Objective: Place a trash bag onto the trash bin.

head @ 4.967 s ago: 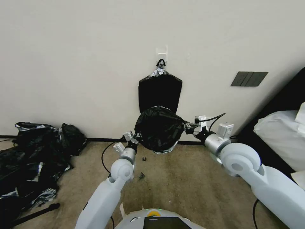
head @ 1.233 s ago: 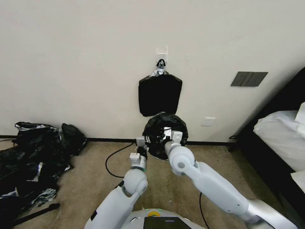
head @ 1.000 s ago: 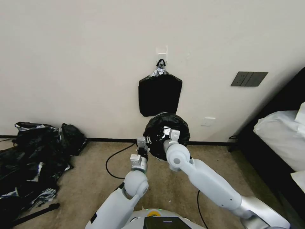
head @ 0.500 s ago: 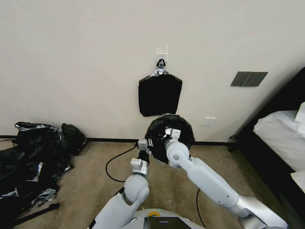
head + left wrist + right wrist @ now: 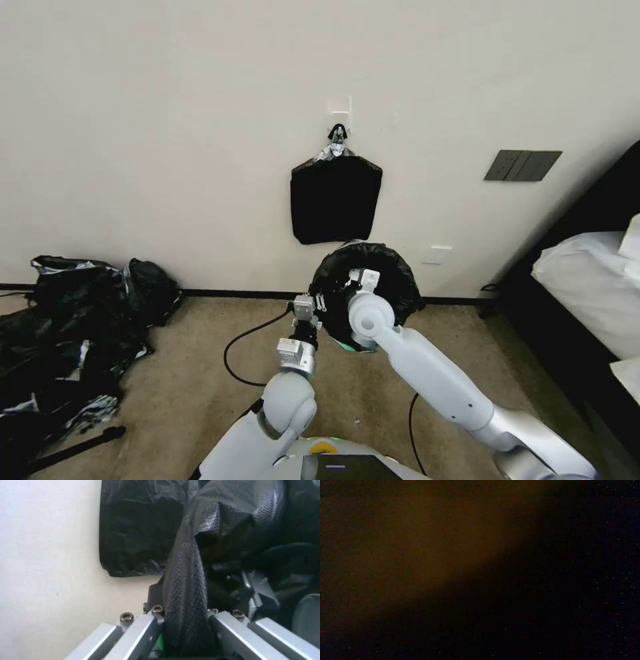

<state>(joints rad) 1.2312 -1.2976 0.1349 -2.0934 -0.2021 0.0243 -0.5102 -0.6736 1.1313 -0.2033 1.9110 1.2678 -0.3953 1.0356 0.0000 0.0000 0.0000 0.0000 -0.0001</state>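
The trash bag (image 5: 395, 281) is a glossy black bulge held up in front of the wall, just below a hanging bundle. My left gripper (image 5: 319, 305) is at its left edge, shut on a stretched strip of the plastic. In the left wrist view that strip (image 5: 185, 585) runs down between the fingers (image 5: 140, 632) of my left gripper (image 5: 185, 642). My right arm's wrist (image 5: 363, 280) reaches into the bag's mouth and the gripper itself is buried in the plastic. The right wrist view is dark. The trash bin is hidden.
A flat black bundle (image 5: 335, 199) hangs from a wall hook right above the bag. A heap of black plastic sheeting (image 5: 67, 333) lies at the left. A cable (image 5: 243, 343) loops from my left arm's wrist, above the carpet. White bedding (image 5: 587, 280) and dark furniture stand at the right.
Five seconds ago the bag hung stretched between two spread grippers. Since then the right arm has swung in to the bag's mouth. In the last second, arms and bag drifted right and slightly down.
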